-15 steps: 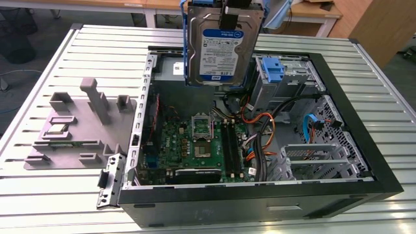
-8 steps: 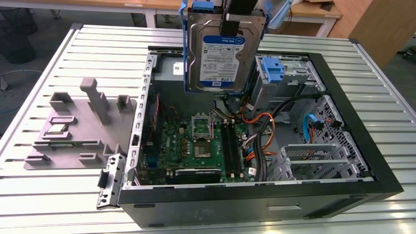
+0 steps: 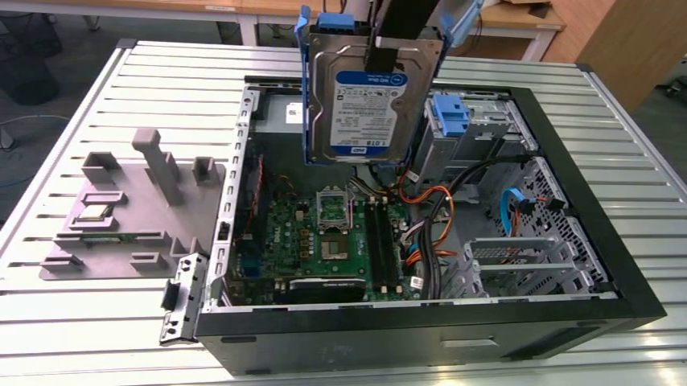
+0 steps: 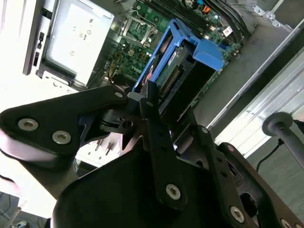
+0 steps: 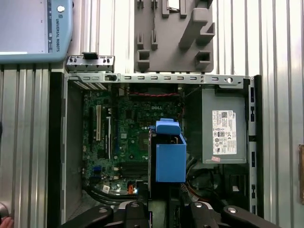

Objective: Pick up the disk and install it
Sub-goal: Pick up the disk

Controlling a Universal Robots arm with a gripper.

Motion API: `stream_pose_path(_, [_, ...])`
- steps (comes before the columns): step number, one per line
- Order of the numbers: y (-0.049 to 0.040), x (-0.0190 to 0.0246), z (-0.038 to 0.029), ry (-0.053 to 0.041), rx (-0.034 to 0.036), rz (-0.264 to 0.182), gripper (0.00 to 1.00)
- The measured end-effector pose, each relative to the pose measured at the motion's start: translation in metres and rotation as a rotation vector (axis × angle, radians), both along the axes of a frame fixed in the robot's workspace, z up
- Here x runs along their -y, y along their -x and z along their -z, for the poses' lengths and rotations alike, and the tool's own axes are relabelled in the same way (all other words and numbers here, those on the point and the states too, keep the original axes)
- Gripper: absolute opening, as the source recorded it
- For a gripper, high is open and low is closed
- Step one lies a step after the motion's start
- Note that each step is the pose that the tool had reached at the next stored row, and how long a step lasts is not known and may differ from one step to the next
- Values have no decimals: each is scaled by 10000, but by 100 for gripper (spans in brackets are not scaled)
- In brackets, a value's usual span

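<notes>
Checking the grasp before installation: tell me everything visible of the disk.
The disk is a flat silver-metal hard drive with a white-and-blue label and blue plastic rails along its edges. It hangs upright, label facing the exterior view, above the open computer case, held by the gripper, which is shut on its upper part.

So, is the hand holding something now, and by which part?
Yes. The hand holds the disk by its upper end; the disk hangs upright above the open computer case.
</notes>
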State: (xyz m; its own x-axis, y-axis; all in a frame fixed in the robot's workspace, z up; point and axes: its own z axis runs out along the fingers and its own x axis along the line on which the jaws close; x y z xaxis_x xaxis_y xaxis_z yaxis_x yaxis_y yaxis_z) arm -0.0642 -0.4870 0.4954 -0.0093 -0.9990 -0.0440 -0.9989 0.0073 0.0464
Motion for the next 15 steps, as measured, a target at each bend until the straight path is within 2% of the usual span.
stream_pose_path(15, [0,217,21,2,-1,0,35])
